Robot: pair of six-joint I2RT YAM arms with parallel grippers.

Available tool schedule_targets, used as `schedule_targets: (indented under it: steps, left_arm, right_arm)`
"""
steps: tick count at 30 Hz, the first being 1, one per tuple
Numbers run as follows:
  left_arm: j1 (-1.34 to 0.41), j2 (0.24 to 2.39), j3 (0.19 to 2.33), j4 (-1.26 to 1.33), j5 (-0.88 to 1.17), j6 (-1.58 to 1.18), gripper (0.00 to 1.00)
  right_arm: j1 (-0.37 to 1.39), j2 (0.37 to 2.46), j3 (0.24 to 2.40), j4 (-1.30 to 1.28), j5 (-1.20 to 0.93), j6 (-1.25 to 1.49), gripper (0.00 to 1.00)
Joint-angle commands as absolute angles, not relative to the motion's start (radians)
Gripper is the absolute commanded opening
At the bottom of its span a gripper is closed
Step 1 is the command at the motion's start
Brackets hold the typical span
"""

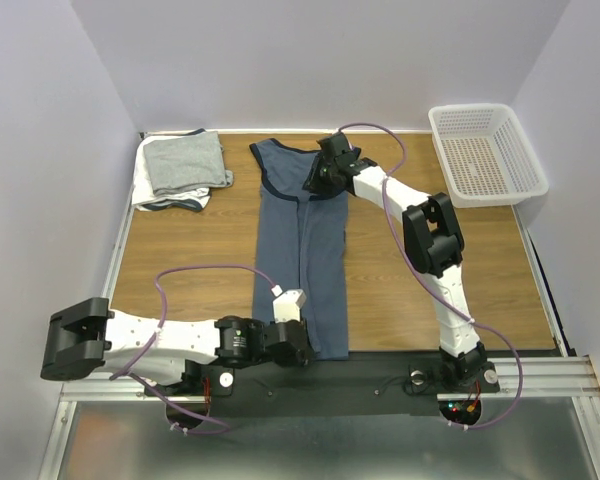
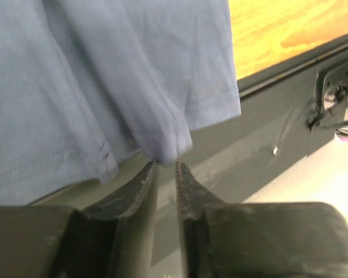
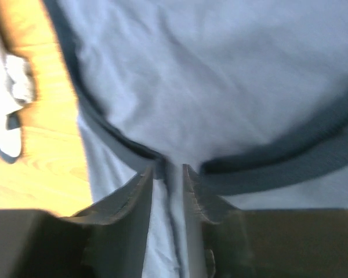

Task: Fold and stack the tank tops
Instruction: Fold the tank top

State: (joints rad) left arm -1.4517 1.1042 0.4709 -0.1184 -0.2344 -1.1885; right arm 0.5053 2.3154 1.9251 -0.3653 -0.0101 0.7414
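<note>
Worktop (image 1: 180, 270): wood-grain, pale walls around.
Slate-blue tank top (image 1: 300, 250): lengthwise mid-worktop, sides folded in, hem at near edge.
Left claw (image 2: 165, 165): jaws slightly apart, tips at the hem fold.
Right claw (image 3: 168, 168): jaws slightly apart at neckline trim; blurred, I think touching cloth.
Grey and white tank tops (image 1: 180, 170): folded, stacked far left.

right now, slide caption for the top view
Blue tank top folded lengthwise, left gripper at hem, right gripper at neckline; folded tops, basket in far corners.
</note>
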Motion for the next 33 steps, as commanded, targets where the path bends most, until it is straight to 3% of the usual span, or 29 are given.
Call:
schedule_targets:
  steps: [1,4,7,16,21,33]
  left_arm:
    - [-1.462,1.04,0.483,-0.208,-0.271,-1.238,0.35]
    - [-1.463,1.006,0.498,-0.251,-0.296,-1.249,0.43]
    - [-1.463,0.977,0.535,-0.323,-0.334,-1.265,0.43]
    - [-1.442,0.91,0.713,-0.503,-0.554,-1.237,0.27]
    - [-1.364,1.046,0.739,-0.41,-0.467,-1.1,0.19]
    - [-1.308,1.342,0.729,-0.272,-0.319,-0.919,0.2]
  right_arm:
    - [0.517,2.329,1.991,-0.302,-0.041,0.745,0.37]
    - [0.52,2.324,1.991,-0.302,-0.046,0.747,0.41]
    - [0.52,2.301,1.977,-0.301,-0.041,0.741,0.41]
    - [0.522,2.189,1.841,-0.304,0.057,0.686,0.39]
    - [0.52,2.215,1.83,-0.311,0.057,0.67,0.39]
    - [0.538,2.284,1.89,-0.359,0.113,0.626,0.4]
